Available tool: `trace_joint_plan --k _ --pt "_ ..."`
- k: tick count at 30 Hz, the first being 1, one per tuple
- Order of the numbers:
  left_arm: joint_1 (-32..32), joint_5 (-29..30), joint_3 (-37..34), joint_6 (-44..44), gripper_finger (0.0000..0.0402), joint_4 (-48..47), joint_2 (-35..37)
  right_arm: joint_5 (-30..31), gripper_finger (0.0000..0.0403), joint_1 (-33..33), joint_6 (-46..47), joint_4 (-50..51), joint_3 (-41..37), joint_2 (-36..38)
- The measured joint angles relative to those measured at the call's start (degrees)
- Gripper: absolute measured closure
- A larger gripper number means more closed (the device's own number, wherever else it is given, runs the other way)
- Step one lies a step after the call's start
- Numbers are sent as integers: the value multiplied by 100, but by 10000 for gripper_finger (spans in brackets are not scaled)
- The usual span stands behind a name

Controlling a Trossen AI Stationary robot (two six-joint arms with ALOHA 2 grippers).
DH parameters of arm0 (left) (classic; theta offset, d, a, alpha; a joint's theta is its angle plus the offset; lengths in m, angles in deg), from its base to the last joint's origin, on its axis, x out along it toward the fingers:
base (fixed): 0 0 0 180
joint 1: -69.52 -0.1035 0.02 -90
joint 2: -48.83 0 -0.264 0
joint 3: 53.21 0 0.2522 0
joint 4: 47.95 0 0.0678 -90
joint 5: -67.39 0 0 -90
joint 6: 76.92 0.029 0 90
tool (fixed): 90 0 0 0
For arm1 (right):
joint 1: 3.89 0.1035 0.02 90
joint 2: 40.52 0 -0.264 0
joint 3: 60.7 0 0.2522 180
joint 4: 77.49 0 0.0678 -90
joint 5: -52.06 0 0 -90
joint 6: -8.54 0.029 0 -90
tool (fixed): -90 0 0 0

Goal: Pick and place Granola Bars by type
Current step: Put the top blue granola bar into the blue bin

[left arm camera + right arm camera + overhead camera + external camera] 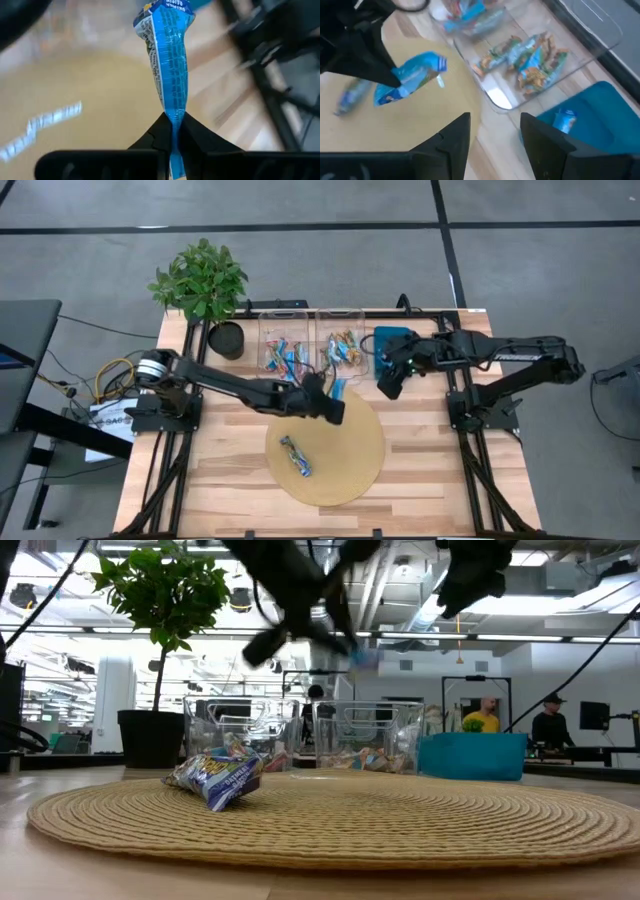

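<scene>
Left gripper (335, 394) above the round mat (360, 465), fingers (162, 132) pinched on a blue bar (170, 55). Right gripper (387, 387) hovering beside the teal tray (390, 335), fingers partly open. Another bar (295, 455) lying on the mat.

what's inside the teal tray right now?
One small blue-wrapped bar shows inside the teal tray, near its corner. The right gripper hovers over it in the high view, covering part of the tray floor.
</scene>
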State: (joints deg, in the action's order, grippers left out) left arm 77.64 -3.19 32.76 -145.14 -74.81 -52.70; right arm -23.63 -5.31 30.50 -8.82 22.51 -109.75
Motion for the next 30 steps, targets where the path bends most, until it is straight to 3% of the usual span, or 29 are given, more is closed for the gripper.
trace_joint_plan --k 9,15,20,30 --pt "-93 534 66 1139 385 884 938 -1609 245 -795 392 -1398 3 294" --pt "-276 259 64 1528 384 1358 1175 -2760 239 -1035 647 -2503 3 263" --pt "-374 -142 61 1646 379 1752 1175 -3041 211 -1024 808 -3072 11 202" --pt "-389 -339 59 2038 385 2343 1175 -3104 157 -1024 806 -3309 3 -47"
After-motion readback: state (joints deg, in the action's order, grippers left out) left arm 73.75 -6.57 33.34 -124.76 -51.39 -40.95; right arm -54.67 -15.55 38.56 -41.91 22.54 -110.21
